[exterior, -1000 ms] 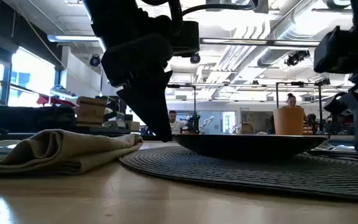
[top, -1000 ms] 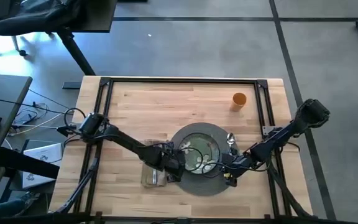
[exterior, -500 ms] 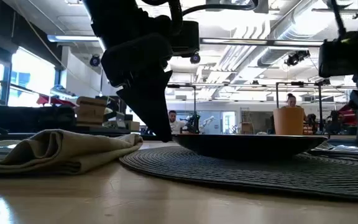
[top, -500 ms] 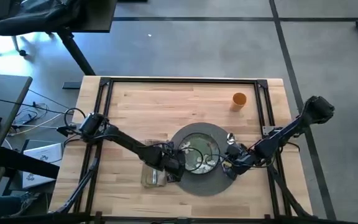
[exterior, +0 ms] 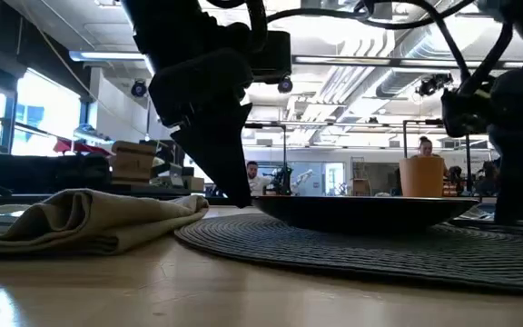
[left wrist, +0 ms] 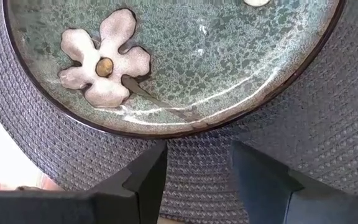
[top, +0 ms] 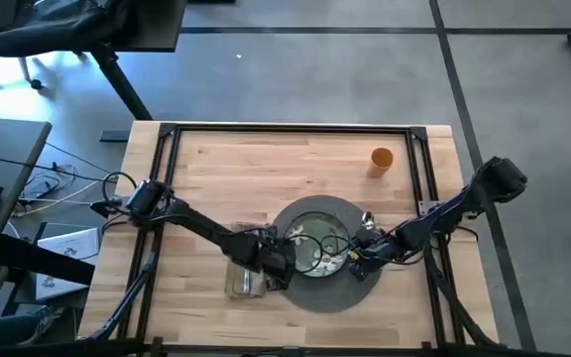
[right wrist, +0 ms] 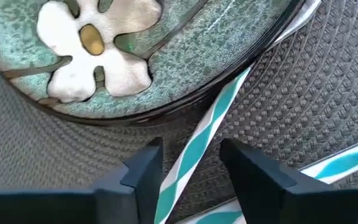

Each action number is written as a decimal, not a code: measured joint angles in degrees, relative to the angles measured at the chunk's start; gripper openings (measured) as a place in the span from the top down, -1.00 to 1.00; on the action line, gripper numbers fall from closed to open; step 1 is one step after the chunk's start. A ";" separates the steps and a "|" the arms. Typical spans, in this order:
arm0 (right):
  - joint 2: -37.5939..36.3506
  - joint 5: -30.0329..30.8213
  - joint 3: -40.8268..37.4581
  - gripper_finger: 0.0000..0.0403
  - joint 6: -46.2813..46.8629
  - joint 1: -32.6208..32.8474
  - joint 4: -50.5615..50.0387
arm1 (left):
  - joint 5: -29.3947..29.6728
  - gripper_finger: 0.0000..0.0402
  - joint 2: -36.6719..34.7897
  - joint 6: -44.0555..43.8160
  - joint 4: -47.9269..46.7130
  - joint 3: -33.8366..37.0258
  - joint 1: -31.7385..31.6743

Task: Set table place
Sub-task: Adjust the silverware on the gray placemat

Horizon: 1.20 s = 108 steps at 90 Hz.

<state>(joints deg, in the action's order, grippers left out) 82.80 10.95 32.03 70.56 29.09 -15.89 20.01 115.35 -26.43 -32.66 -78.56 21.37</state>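
Both grippers parted – left gripper (left wrist: 194, 171) empty at plate (left wrist: 229, 68) rim, right gripper (right wrist: 188, 165) straddling striped cutlery handle (right wrist: 197, 149)

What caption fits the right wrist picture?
Open right gripper straddling a teal-striped cutlery handle beside the floral plate.

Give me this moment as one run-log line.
left claw: open, on mat at plate edge | right claw: open, straddling striped cutlery handle | napkin, cup: untouched

Grey floor (top: 315, 69) stretching around, office chair (top: 38, 35) standing nearby, ceiling pipes (exterior: 370, 77) running overhead, daylight coming through windows (exterior: 39, 109)
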 joint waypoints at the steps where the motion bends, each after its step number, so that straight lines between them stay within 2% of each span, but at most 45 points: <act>1: 0.02 0.03 0.00 0.21 0.04 -0.09 -0.02 | 0.00 0.20 0.00 0.00 -0.01 0.00 0.00; 11: 0.05 0.28 -0.02 0.30 0.00 -0.56 -0.34 | 0.02 0.20 0.00 0.02 0.04 0.00 0.02; 32: 0.14 2.93 -0.11 0.77 1.51 -0.58 -1.73 | 0.02 0.20 0.00 0.06 0.67 0.00 0.02; 40: 0.14 2.91 -0.11 0.88 1.77 -0.58 -1.63 | 0.02 0.20 0.00 0.06 1.15 0.00 0.02; 63: 0.20 2.77 -0.11 0.96 1.68 -0.58 -1.12 | 0.10 0.20 0.00 0.08 1.34 0.00 0.02; 78: 0.21 0.49 0.08 0.99 4.14 -0.62 -1.17 | 0.18 0.20 0.00 -0.33 0.89 0.00 0.02; 108: 0.44 -1.23 10.57 0.99 1.46 -0.19 -19.96 | 0.00 0.20 0.04 -1.86 -1.23 0.00 0.02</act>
<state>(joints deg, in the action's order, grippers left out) 83.24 9.72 42.60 72.02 28.91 -35.85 20.01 115.39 -28.29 -33.89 -78.56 21.39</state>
